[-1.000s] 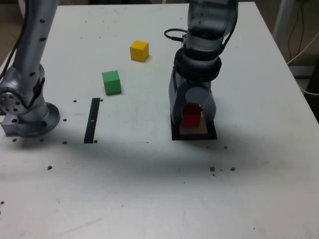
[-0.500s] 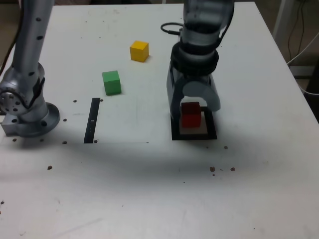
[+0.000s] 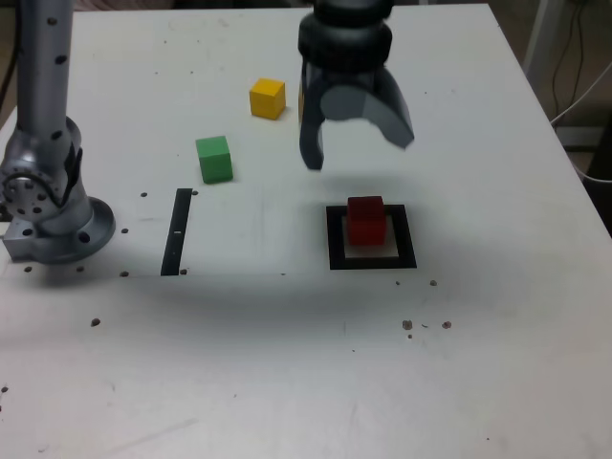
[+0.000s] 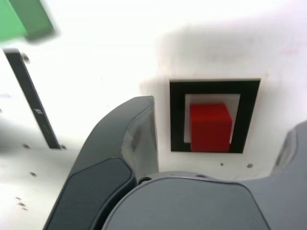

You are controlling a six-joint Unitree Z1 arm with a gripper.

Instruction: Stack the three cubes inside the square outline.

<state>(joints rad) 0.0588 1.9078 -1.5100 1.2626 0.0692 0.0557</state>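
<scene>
The red cube [image 3: 366, 220] [image 4: 210, 127] rests alone inside the square outline [image 3: 334, 251] [image 4: 176, 115], a black frame with a white centre. My gripper [image 3: 358, 151] hangs open above and behind it, fingers spread wide and holding nothing. In the exterior view the green cube [image 3: 214, 158] lies to the left on the table, and the yellow cube [image 3: 268, 98] sits farther back, just left of my gripper. The wrist view catches a blurred corner of the green cube [image 4: 26, 19] and one dark finger [image 4: 120, 148] beside the outline.
A narrow black strip [image 3: 176, 231] [image 4: 32, 98] lies on the white table [image 3: 287, 363] left of the outline. The arm's grey base [image 3: 48, 215] stands at the exterior view's left edge. Small dark specks dot the table.
My gripper opened off the red cube, then rose and drew back toward the far side. The red cube stayed in the outline.
</scene>
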